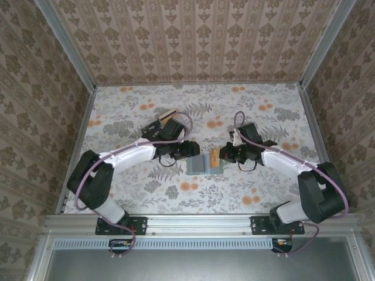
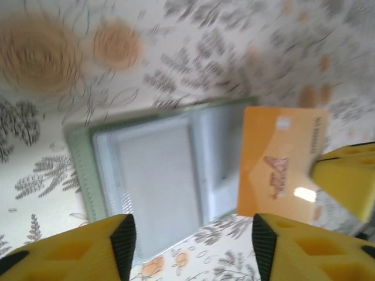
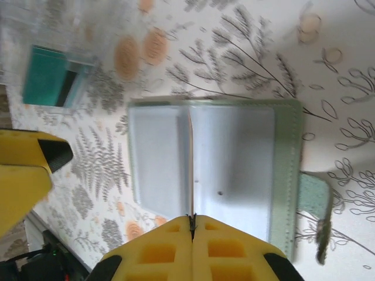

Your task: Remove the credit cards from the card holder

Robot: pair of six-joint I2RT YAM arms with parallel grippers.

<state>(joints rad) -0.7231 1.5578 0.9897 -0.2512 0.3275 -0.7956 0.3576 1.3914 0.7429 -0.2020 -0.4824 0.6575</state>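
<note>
Overhead: card holder (image 1: pixel 199 165) lies open at the middle of the floral table (image 1: pixel 263 120).
Left wrist: left gripper (image 2: pixel 193 246) fingers spread, empty, over the card holder.
Right wrist: right gripper (image 3: pixel 192 221) fingers pressed together, pinching the orange credit card (image 3: pixel 190 170) edge-on at the card holder's right side.

Glossy card (image 2: pixel 281 159); matt, perhaps cloth holder (image 3: pixel 225 155).

The card holder (image 1: pixel 198 165) lies open near the middle of the table (image 1: pixel 263 193), between the left tool (image 2: pixel 193 234) and the right tool (image 3: pixel 192 225). A credit card (image 2: pixel 281 164) sits over its right side, in the right tool. A box (image 3: pixel 53 76) lies behind and left of it.
</note>
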